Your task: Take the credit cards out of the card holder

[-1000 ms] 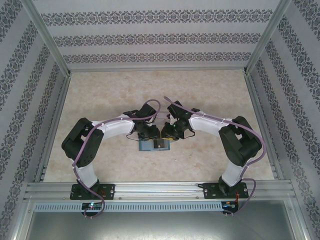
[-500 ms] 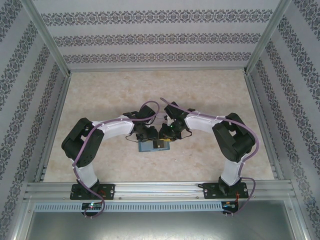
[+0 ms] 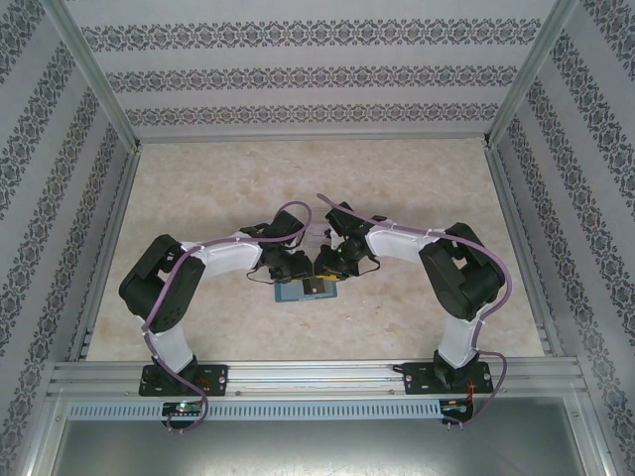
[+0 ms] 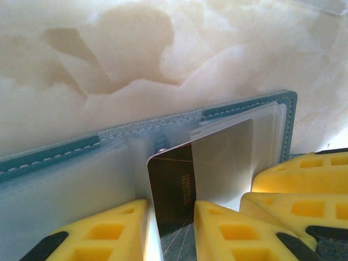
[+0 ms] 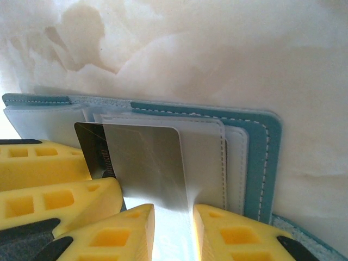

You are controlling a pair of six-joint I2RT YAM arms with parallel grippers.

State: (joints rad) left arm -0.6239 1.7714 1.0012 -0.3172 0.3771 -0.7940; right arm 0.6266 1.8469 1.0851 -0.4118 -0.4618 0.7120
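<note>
Right arm [image 3: 402,238] scooted toward 9 o'clock, leaving right fingers [image 5: 206,225] part open at the clear sleeve [image 5: 147,163], left fingers [image 4: 204,220] on the dark card [image 4: 168,190], partly out of the card holder [image 5: 262,163].

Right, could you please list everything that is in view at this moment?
card holder: one, teal, open on the table between the grippers.
dark card: one, blackish, sticking out of the holder.
table: one, beige marbled, under everything.
walls: three, white with grey patterned bands, around the table.
left gripper: one, yellow fingers, either side of the dark card.
right gripper: one, yellow fingers, at the holder's clear sleeve.
</note>
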